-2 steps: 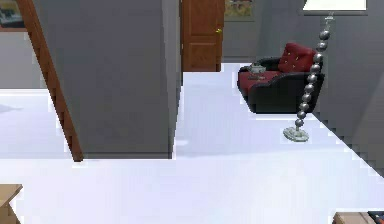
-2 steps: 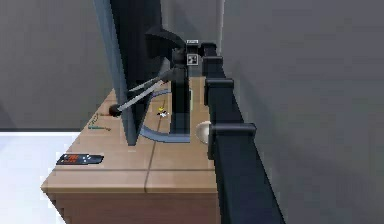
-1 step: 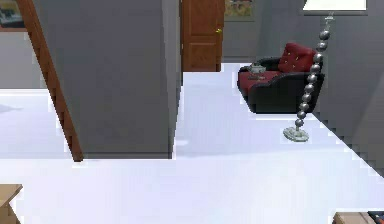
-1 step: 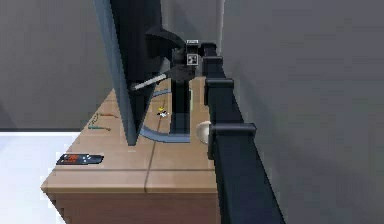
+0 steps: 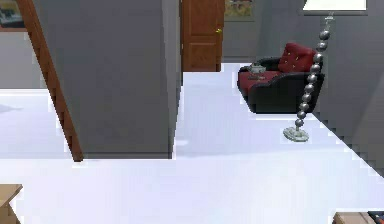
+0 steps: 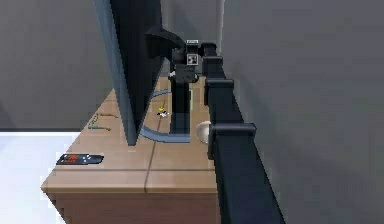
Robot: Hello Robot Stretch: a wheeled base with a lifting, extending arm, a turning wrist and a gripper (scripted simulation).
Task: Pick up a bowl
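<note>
In the arm side view the dark arm (image 6: 235, 150) crosses the wooden tabletop (image 6: 120, 175) and hides that surface's right edge. Just left of the arm, toward that hidden edge, sits a pale round thing (image 6: 203, 132). The bar covers part of it, its rounded form would suit a bowl, and whether anything lies inside cannot be made out.

The claw (image 6: 160, 45) shows as a dark mass against a tall television (image 6: 125, 70) seen edge-on, so its fingers are lost in the dark shapes. Whether it has hold of anything cannot be told.

At the television's foot lies a grey curved shape (image 6: 160, 133), either a base or a shallow dish, with a tiny yellow thing (image 6: 163, 111) at it. A dark remote (image 6: 80, 158) lies near the tabletop's front left corner.

The forward view shows white floor, a wooden door (image 5: 201, 35), a black armchair (image 5: 275, 85) bearing a red cushion (image 5: 295, 57), and a beaded lamp (image 5: 312, 75) whose shade is cut off.
</note>
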